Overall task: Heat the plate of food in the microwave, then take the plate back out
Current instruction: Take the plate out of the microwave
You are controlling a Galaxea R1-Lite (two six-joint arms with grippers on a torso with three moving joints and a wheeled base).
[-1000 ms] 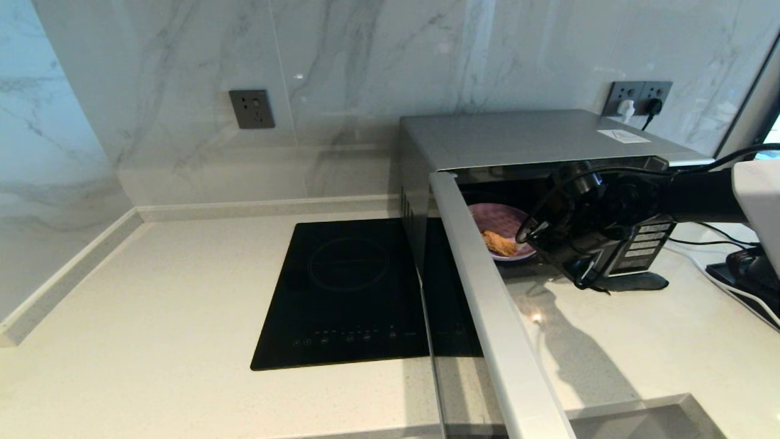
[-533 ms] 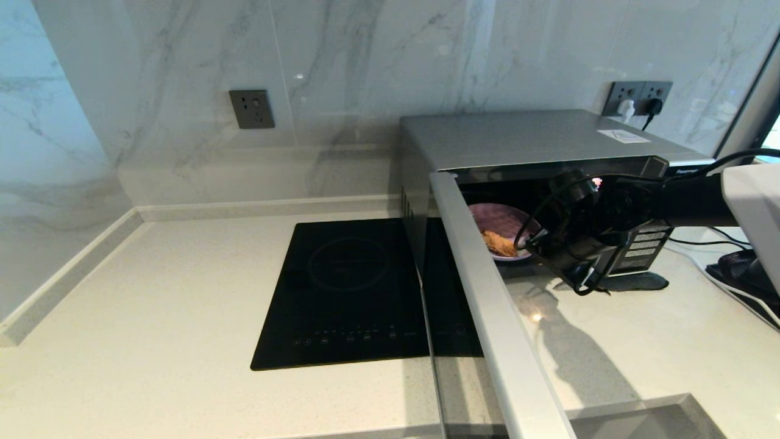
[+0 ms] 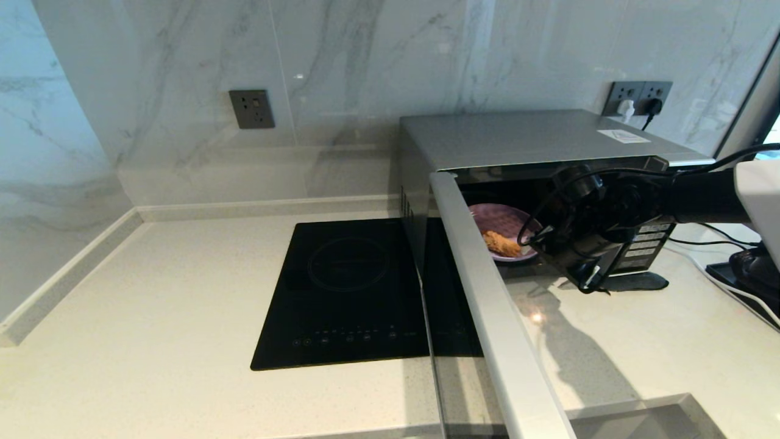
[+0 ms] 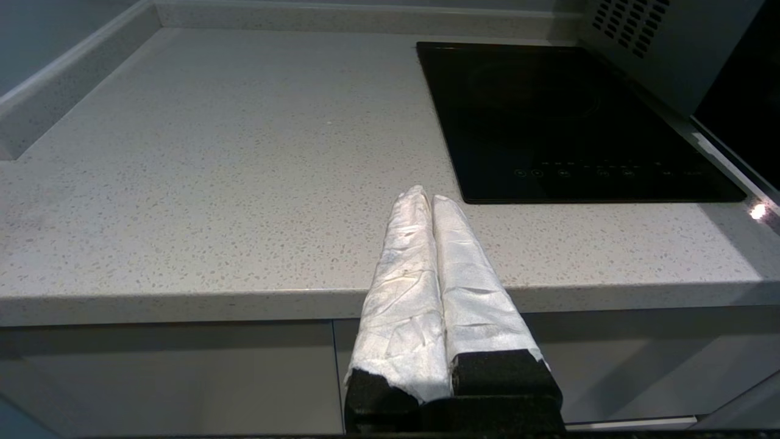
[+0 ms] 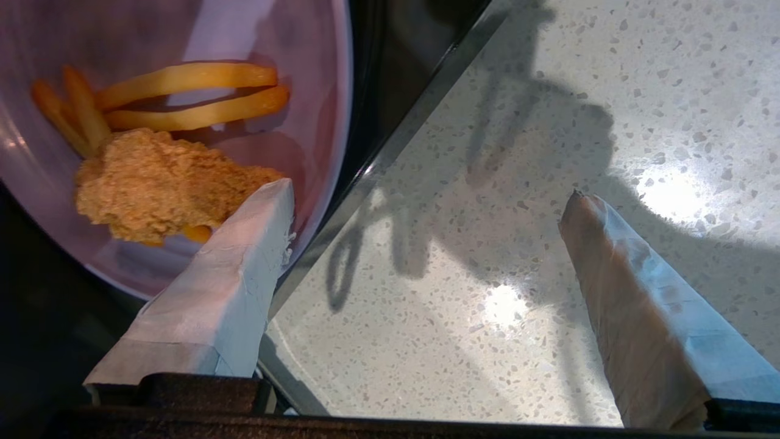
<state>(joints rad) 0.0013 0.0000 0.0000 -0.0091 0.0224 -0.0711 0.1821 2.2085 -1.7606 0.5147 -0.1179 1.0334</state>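
Observation:
The silver microwave [image 3: 524, 137] stands with its door [image 3: 487, 305] swung wide open toward me. The lavender plate of food [image 3: 503, 219] sits inside near the front of the cavity. In the right wrist view the plate [image 5: 304, 49] carries orange-yellow sticks [image 5: 189, 76] and a brown crumbly piece [image 5: 164, 189]. My right gripper [image 5: 426, 195] is open at the microwave's mouth. One finger [image 5: 244, 256] lies over the plate's near rim, the other [image 5: 621, 274] hangs over the counter. My left gripper [image 4: 426, 195] is shut on nothing, parked off the counter's front edge.
A black induction cooktop [image 3: 353, 286] lies in the pale speckled counter [image 3: 152, 305], left of the microwave. The open door juts across the counter toward the front edge. Cables and a black item [image 3: 743, 268] lie at the far right below wall sockets [image 3: 637, 97].
The right wrist moved left toward the plate, then drew back a little to the right. The plate has stayed where it was. The left arm has not moved.

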